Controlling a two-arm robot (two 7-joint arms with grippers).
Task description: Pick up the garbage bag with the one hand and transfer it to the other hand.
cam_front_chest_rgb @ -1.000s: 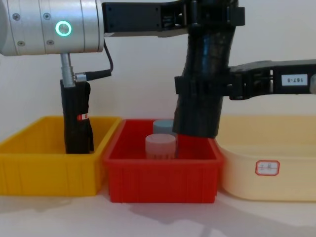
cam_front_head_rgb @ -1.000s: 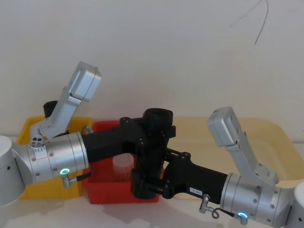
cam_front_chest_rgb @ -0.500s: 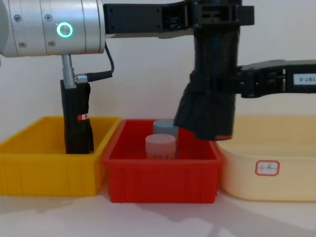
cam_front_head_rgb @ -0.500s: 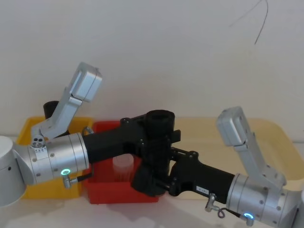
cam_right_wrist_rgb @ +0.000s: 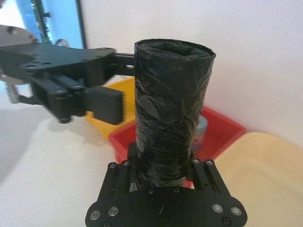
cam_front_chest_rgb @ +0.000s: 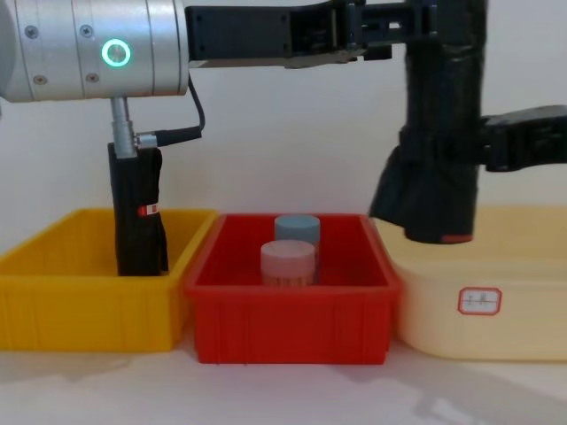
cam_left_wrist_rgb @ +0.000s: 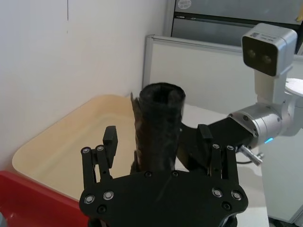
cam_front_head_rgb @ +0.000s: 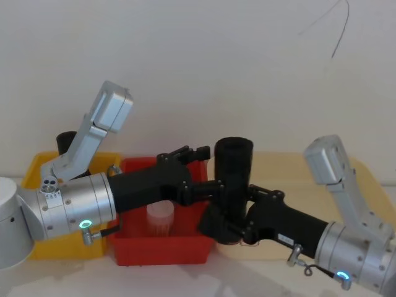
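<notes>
My left claw (cam_front_head_rgb: 197, 168) has just let go and now stands spread, clear of the garbage bag (cam_front_head_rgb: 232, 179). My right claw (cam_right_wrist_rgb: 163, 163) alone pinches its lower half and has carried it upright from over the red bin (cam_front_chest_rgb: 292, 323) to the cream tray (cam_front_chest_rgb: 523, 328)'s left edge. The handover looks done.

Left gripper (cam_left_wrist_rgb: 157, 138) jaws spread wide, both clear of the garbage bag (cam_left_wrist_rgb: 158, 113), which stands upright between them with the right gripper (cam_left_wrist_rgb: 189, 144) against its lower far side, a cream tray (cam_left_wrist_rgb: 71, 135) beyond and a red bin (cam_left_wrist_rgb: 26, 198) corner nearby.
</notes>
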